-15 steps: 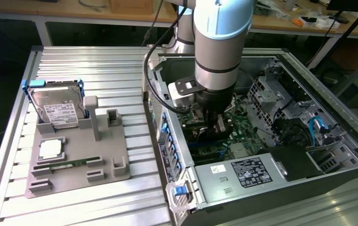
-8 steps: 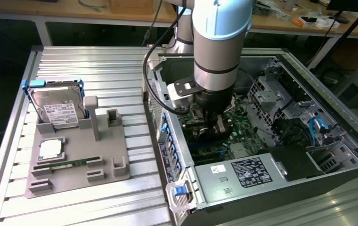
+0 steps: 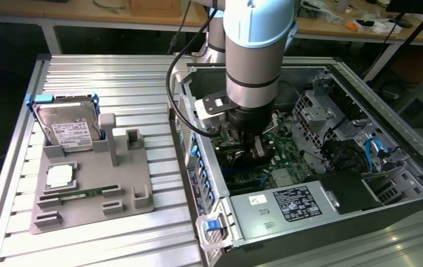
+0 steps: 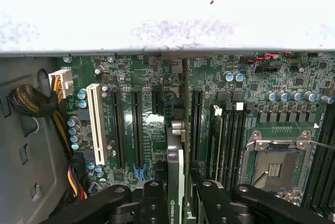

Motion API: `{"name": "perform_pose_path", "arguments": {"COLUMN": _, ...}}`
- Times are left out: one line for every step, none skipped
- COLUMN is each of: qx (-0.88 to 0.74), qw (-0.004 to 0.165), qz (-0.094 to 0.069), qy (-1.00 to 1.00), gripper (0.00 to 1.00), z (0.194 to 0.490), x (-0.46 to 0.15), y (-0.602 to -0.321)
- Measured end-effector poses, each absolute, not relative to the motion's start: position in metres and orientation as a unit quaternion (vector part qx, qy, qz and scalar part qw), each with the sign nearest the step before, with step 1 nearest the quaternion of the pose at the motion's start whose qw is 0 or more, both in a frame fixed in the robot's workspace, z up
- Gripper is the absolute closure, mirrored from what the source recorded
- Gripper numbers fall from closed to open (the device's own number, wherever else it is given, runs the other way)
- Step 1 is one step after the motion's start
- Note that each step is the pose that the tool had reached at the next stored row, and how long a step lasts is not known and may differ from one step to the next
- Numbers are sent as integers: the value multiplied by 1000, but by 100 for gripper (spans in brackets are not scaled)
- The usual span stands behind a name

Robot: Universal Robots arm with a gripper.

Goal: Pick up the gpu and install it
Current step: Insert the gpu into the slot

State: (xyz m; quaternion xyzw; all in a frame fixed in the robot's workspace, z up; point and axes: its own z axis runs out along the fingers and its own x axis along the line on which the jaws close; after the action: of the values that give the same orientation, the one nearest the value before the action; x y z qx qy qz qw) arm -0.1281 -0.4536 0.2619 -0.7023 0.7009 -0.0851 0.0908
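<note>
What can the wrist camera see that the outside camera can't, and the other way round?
Wrist view: the white slot, the processor socket, and the gpu edge-on, clamped in the pincer. Exterior view: the hard drive standing in its grey holder, the robot arm and the whole computer case. Both: the green motherboard.

In the wrist view the gpu (image 4: 175, 169) stands edge-on between the jaws of the gripper (image 4: 176, 198), its near end cut off by the picture's edge. A pale band (image 4: 167, 9) hides whatever lies beyond the motherboard (image 4: 125, 72). In the exterior view the arm (image 3: 260, 55) covers much of that board.
</note>
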Motion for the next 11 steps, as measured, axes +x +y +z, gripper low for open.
{"name": "perform_pose_path", "arguments": {"qx": -702, "qw": 91, "qz": -85, "qy": 701, "gripper": 73, "z": 262, "x": -128, "y": -454}}
{"name": "perform_pose_path", "arguments": {"qx": -702, "qw": 91, "qz": -85, "qy": 701, "gripper": 73, "z": 262, "x": -128, "y": -454}}
{"name": "perform_pose_path", "arguments": {"qx": -702, "qw": 91, "qz": -85, "qy": 701, "gripper": 73, "z": 262, "x": -128, "y": -454}}
{"name": "perform_pose_path", "arguments": {"qx": -702, "qw": 91, "qz": -85, "qy": 701, "gripper": 73, "z": 261, "x": -128, "y": -454}}
{"name": "perform_pose_path", "arguments": {"qx": -702, "qw": 91, "qz": -85, "qy": 701, "gripper": 73, "z": 261, "x": -128, "y": -454}}
{"name": "perform_pose_path", "arguments": {"qx": -702, "qw": 91, "qz": -85, "qy": 701, "gripper": 73, "z": 261, "x": -128, "y": -454}}
{"name": "perform_pose_path", "arguments": {"qx": -702, "qw": 91, "qz": -85, "qy": 701, "gripper": 73, "z": 261, "x": -128, "y": -454}}
{"name": "perform_pose_path", "arguments": {"qx": -702, "qw": 91, "qz": -85, "qy": 701, "gripper": 73, "z": 261, "x": -128, "y": -454}}
{"name": "perform_pose_path", "arguments": {"qx": -702, "qw": 91, "qz": -85, "qy": 701, "gripper": 73, "z": 261, "x": -128, "y": -454}}
{"name": "perform_pose_path", "arguments": {"qx": -702, "qw": 91, "qz": -85, "qy": 701, "gripper": 73, "z": 261, "x": -128, "y": -454}}
{"name": "perform_pose_path", "arguments": {"qx": -702, "qw": 91, "qz": -85, "qy": 701, "gripper": 73, "z": 261, "x": -128, "y": -454}}
